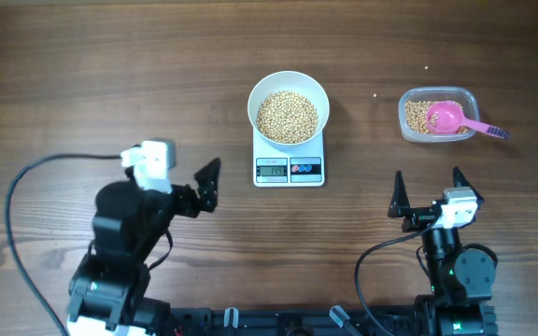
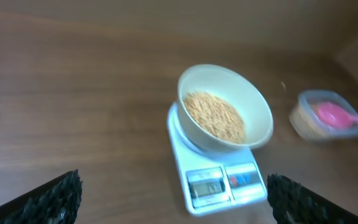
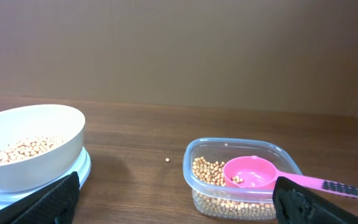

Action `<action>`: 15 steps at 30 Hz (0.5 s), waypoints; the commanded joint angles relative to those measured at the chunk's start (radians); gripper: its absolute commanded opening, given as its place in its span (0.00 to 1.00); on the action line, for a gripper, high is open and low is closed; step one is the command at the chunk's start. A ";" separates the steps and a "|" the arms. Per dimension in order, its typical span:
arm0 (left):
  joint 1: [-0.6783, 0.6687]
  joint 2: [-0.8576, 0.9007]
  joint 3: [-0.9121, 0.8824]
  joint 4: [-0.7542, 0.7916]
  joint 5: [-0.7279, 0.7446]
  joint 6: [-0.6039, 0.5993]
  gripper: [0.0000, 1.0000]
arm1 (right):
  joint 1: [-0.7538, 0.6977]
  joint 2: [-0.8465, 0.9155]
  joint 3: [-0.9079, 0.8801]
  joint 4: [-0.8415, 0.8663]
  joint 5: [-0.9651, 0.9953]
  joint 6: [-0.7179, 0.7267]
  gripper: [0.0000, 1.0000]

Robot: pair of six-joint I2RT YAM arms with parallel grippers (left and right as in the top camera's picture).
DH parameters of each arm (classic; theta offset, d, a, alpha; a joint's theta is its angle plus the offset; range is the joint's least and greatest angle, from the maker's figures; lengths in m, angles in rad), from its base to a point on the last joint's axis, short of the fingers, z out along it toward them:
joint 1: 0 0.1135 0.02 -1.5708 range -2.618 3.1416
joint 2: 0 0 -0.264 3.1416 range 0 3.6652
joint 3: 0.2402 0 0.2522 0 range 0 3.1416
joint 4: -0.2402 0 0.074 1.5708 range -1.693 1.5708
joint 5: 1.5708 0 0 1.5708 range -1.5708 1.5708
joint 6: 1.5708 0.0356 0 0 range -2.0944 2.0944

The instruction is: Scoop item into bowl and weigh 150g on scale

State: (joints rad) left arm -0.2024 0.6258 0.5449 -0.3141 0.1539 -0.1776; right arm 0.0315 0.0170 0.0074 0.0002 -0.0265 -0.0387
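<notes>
Left gripper (image 1: 211, 185) wide open, empty, right gripper (image 1: 427, 179) likewise

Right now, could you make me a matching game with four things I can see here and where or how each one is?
Things:
1. white bowl
2. pink scoop
3. loose bean
4. right gripper

Place or state:
a. lying in the clear tub
b. alone on the wooden table
c. sitting on the scale
d. open, holding nothing

Pairs: 1-c, 2-a, 3-b, 4-d
</notes>
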 commanded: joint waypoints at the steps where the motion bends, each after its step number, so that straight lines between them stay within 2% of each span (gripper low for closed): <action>1: 0.076 -0.070 -0.094 0.061 -0.010 0.013 1.00 | 0.005 -0.013 -0.002 0.001 -0.019 0.015 1.00; 15: 0.238 -0.333 -0.290 0.174 -0.010 0.013 1.00 | 0.005 -0.013 -0.002 0.001 -0.019 0.015 1.00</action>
State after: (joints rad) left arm 0.0055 0.3595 0.2924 -0.1486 0.1532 -0.1780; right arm 0.0315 0.0170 0.0074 -0.0002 -0.0265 -0.0383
